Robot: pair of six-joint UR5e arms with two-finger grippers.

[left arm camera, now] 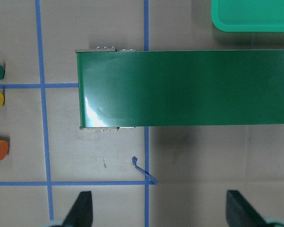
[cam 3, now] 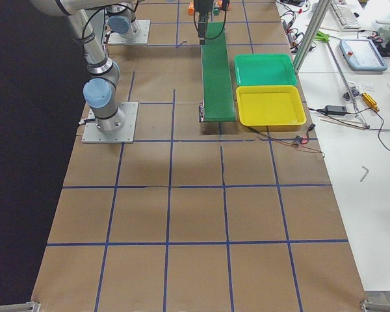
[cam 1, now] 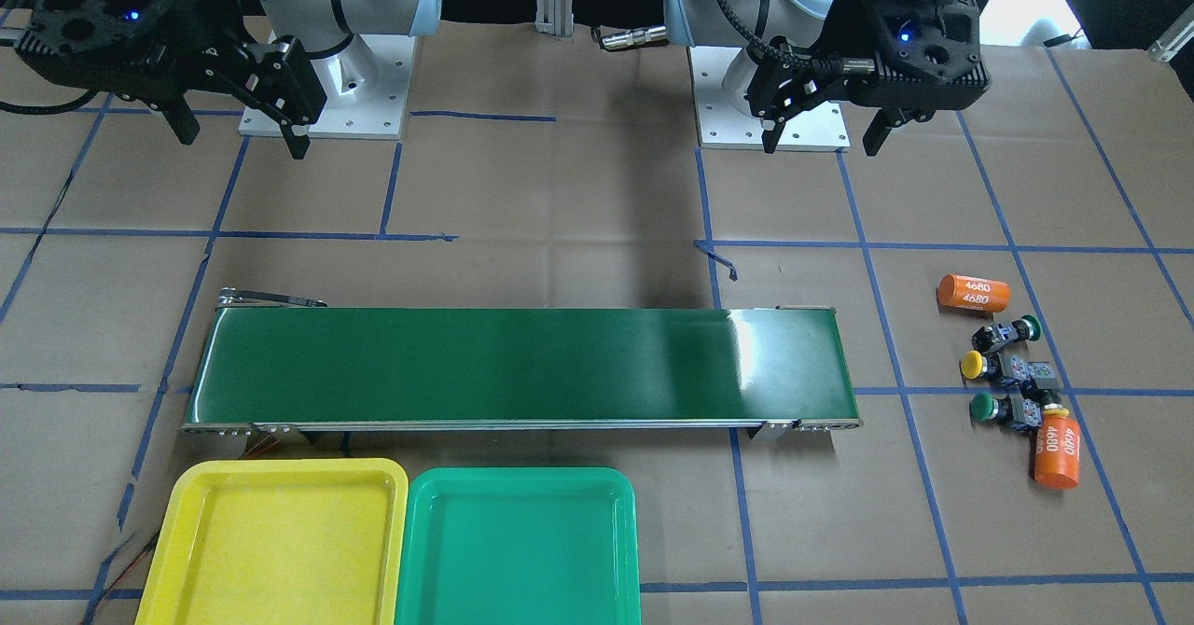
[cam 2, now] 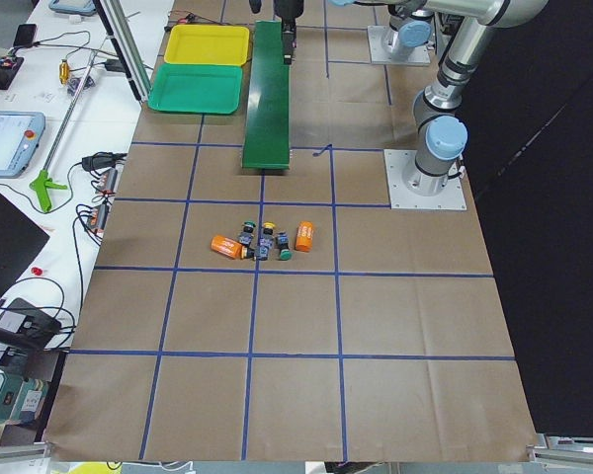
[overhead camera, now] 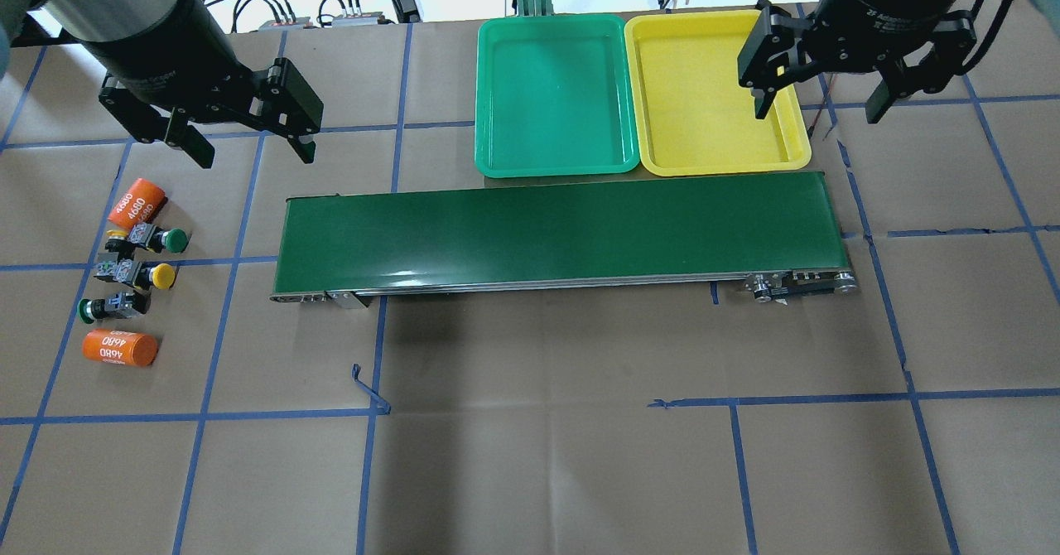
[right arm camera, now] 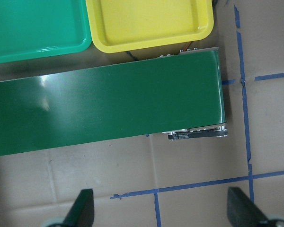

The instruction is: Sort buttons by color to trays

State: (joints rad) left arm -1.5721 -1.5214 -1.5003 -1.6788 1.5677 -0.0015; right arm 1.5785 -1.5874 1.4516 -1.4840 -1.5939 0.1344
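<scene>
The buttons [overhead camera: 137, 274] lie in a close row on the table [overhead camera: 538, 456] at my far left, between two orange cylinders [overhead camera: 139, 201]. My left hand [overhead camera: 252, 153] hangs released near the dark green belt's [overhead camera: 555, 228] left end. Beyond the belt the green tray [overhead camera: 551, 91] and the yellow tray [overhead camera: 696, 99] sit side by side. My right hand [overhead camera: 820, 112] hangs released near the belt's right end.

Silver tube arms [cam 2: 455, 59] have pale-blue joint caps [cam 2: 442, 138], white bolted baseplates [cam 2: 425, 195], a black left pincer [cam 1: 821, 143] and right pincer [cam 1: 241, 143].

The orange cylinder [cam 1: 973, 293] nearer the robot and the farther orange cylinder [cam 1: 1057, 452] each read "4680".
</scene>
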